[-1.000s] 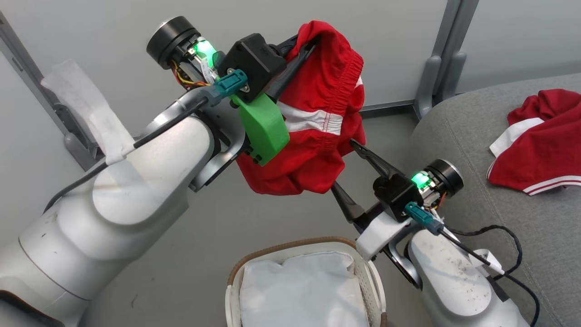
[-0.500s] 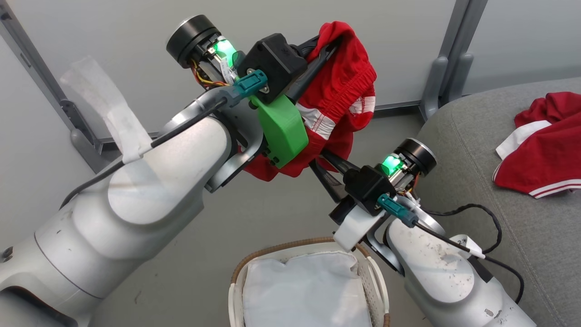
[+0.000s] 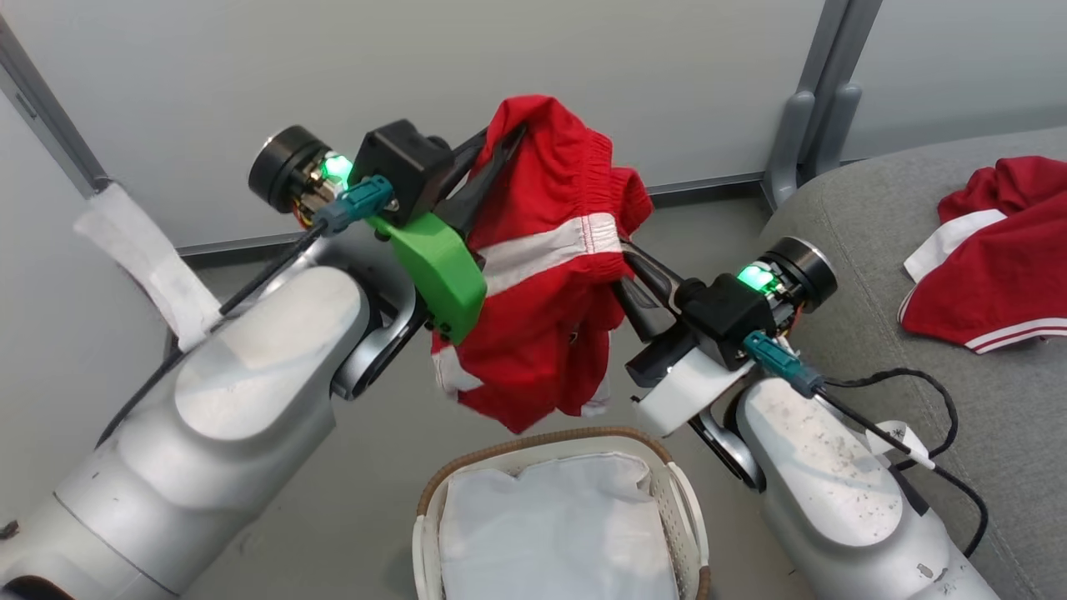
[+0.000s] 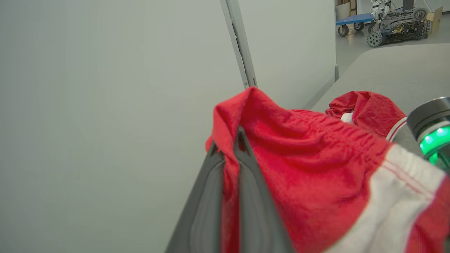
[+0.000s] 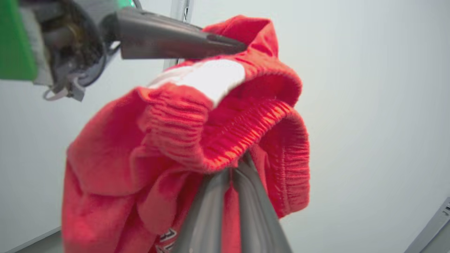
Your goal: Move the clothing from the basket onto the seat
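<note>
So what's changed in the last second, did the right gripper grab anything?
The right gripper, open a second ago, reached in and shut on the red shorts at the waistband. The left gripper kept its hold on them. The other red garment still lies on the seat; the basket with its liner is unchanged.

Bright, even, diffuse indoor light, only faint soft shadows on the floor, soft sheen on the pale arm, green lamps glowing, head view crisp, right wrist view soft, clothing blurred, near fingers out of focus
</note>
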Available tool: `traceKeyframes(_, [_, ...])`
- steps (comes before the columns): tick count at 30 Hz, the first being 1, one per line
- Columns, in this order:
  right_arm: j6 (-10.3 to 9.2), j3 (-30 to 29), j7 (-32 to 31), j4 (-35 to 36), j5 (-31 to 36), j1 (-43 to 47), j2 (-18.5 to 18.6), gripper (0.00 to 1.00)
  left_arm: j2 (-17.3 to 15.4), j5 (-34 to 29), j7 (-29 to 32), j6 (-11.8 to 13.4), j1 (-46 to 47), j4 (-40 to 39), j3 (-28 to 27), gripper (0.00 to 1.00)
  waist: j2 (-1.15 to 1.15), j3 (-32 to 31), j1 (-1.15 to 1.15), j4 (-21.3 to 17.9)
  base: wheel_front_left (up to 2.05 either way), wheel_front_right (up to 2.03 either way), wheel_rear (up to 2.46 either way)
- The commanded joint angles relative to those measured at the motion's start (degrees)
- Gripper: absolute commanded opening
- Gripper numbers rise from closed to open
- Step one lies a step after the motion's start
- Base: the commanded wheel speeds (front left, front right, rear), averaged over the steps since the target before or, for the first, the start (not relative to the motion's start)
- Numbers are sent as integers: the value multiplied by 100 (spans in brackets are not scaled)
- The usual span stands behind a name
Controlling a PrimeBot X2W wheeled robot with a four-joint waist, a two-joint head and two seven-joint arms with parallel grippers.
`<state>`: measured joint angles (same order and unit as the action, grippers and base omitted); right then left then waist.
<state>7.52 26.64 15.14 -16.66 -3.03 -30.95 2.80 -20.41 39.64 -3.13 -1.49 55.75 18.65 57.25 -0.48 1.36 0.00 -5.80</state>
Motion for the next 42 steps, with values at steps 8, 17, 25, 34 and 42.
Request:
traceKeyframes(8, [-6,-690,1,270,38,255,18,0,170,347,-922,-58,-1036,395,-91,100,48,47,0,-51,0,0,0])
traceKeyframes(17, [-6,-1328,1,453,120,458,17,0,613,305,-1208,-6,-2372,387,-686,100,48,76,0,-75,0,0,0])
traceKeyframes(25, [-6,-1721,1,470,210,602,18,0,877,-339,-1202,-225,-3287,226,-1412,100,48,201,0,-208,0,0,0])
traceKeyframes(34, [-6,-1968,1,504,310,543,17,0,1086,-967,-1202,-459,-3461,159,-1937,100,48,413,0,-620,0,0,0])
traceKeyframes(42, [-6,-2224,1,539,354,502,17,0,1160,-1313,-1202,-547,-3324,211,-2155,100,48,750,0,-1394,0,0,0])
